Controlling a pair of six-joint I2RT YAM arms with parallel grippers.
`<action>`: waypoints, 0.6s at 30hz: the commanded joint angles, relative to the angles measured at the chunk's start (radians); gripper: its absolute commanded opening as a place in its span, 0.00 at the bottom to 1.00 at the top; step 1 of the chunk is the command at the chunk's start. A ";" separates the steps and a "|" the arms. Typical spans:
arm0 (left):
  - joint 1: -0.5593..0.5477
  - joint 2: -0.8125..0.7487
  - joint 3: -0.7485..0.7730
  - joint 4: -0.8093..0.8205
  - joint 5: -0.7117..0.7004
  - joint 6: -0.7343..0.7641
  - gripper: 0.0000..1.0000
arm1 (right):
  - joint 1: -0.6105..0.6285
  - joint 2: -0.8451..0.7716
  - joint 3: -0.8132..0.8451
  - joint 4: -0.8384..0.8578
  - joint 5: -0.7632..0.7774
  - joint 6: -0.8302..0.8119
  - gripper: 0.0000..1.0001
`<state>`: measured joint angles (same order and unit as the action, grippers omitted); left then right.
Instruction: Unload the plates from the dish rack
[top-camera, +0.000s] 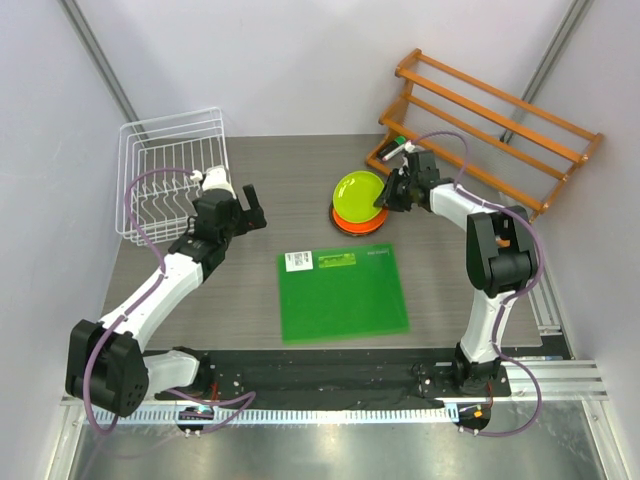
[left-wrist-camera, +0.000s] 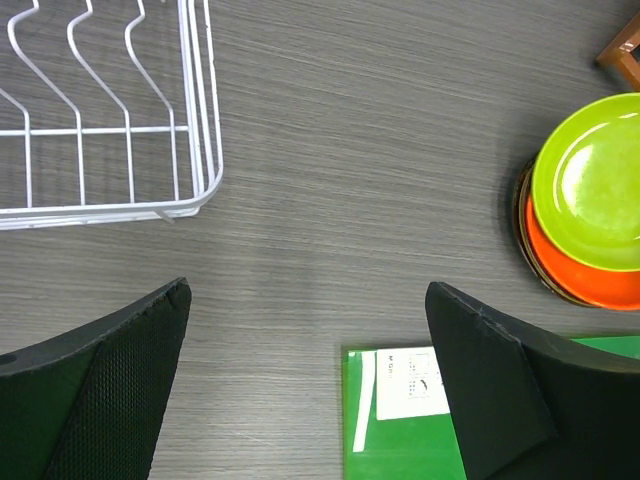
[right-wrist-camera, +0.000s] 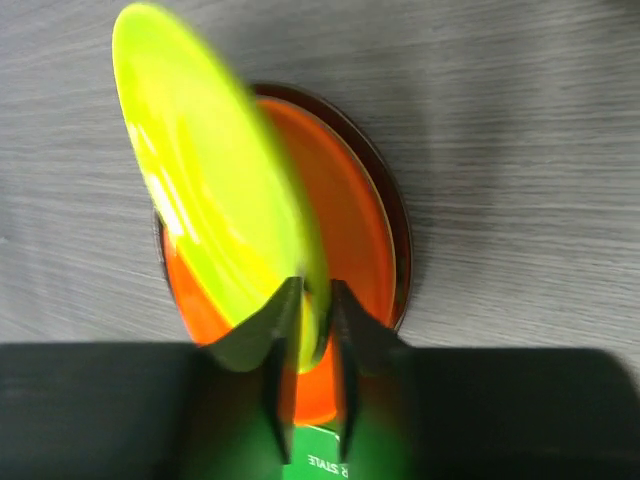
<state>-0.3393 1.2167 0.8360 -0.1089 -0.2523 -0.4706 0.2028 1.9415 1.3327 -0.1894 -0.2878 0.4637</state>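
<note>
The white wire dish rack (top-camera: 170, 175) stands at the back left with no plates showing in it; its corner also shows in the left wrist view (left-wrist-camera: 110, 130). My right gripper (right-wrist-camera: 315, 290) is shut on the rim of the lime green plate (right-wrist-camera: 210, 190), which is tilted over the orange plate (right-wrist-camera: 350, 240). The orange plate lies on a stack whose dark red rim (right-wrist-camera: 400, 230) shows beneath. In the top view the lime plate (top-camera: 358, 188) leans over the stack (top-camera: 352, 222). My left gripper (top-camera: 245, 208) is open and empty, between the rack and the stack.
A flat green mat (top-camera: 342, 292) with a white label lies at the table's middle front; its corner shows between my left fingers (left-wrist-camera: 400, 440). An orange wooden slatted shelf (top-camera: 490, 125) stands at the back right, just behind the right gripper.
</note>
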 joint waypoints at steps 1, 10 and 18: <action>-0.001 -0.002 0.008 0.006 -0.034 0.024 1.00 | 0.003 -0.042 -0.015 -0.031 0.032 -0.031 0.29; 0.000 0.009 0.035 -0.029 -0.068 0.020 1.00 | 0.024 -0.134 -0.026 -0.123 0.065 -0.103 0.54; 0.000 -0.016 0.032 -0.044 -0.125 0.004 0.99 | 0.046 -0.292 -0.076 -0.186 0.172 -0.142 0.57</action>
<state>-0.3393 1.2274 0.8371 -0.1471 -0.3225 -0.4625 0.2348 1.7638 1.2770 -0.3428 -0.2016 0.3614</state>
